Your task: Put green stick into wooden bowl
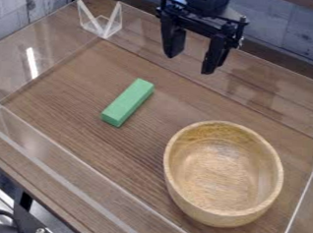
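Note:
A bright green stick [127, 102] lies flat on the wooden table, angled from lower left to upper right. The round light-tan wooden bowl [224, 172] sits at the lower right, and nothing is inside it. My gripper [189, 53] hangs above the table at the top centre, pointing down, with its two black fingers [167, 42] spread open and nothing between them. It is up and to the right of the stick, apart from both stick and bowl.
Clear acrylic walls [30, 63] enclose the table on the left, front and right. A clear folded stand [98, 22] sits at the back left corner. Brown tabletop [65, 143] shows between the stick and the front wall.

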